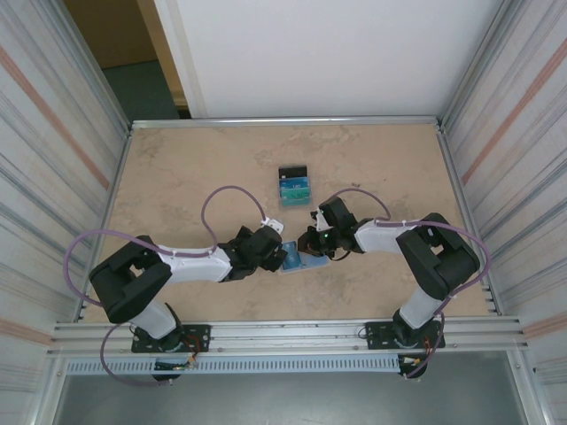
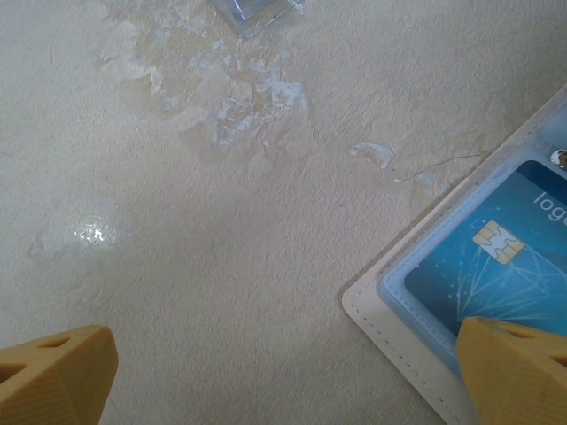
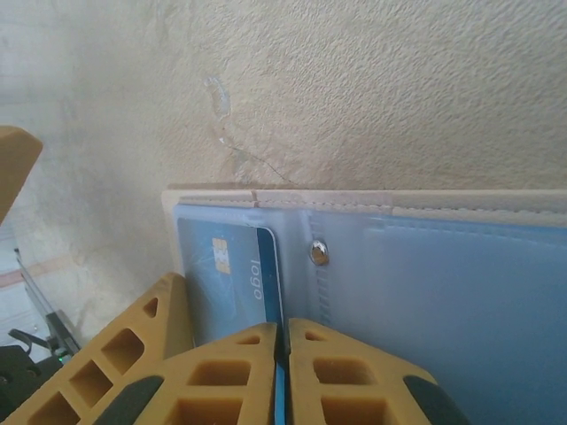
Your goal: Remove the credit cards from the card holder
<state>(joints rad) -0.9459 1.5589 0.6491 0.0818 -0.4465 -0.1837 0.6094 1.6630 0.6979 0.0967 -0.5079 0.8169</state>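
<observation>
Over the beige worktop [image 1: 177, 177], two arms are bent inward toward the centre. The one card holder [image 1: 292, 260] is laid unfolded between them. The left claw [image 2: 283, 363] is spread wide at its edge, while the right claw [image 3: 282, 341] is pinched onto one blue credit card [image 3: 235, 283] in its pocket. At least two more cards [image 1: 294, 188], black and teal, are piled farther back.

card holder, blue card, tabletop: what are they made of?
Card holder: probably leather or faux leather, matte cream, stitched edge; pale blue translucent plastic lining.
Blue card: glossy printed plastic, metallic chip.
Tabletop: stone-look, fine-textured, slight sheen at the glare spot; possibly laminate.
</observation>
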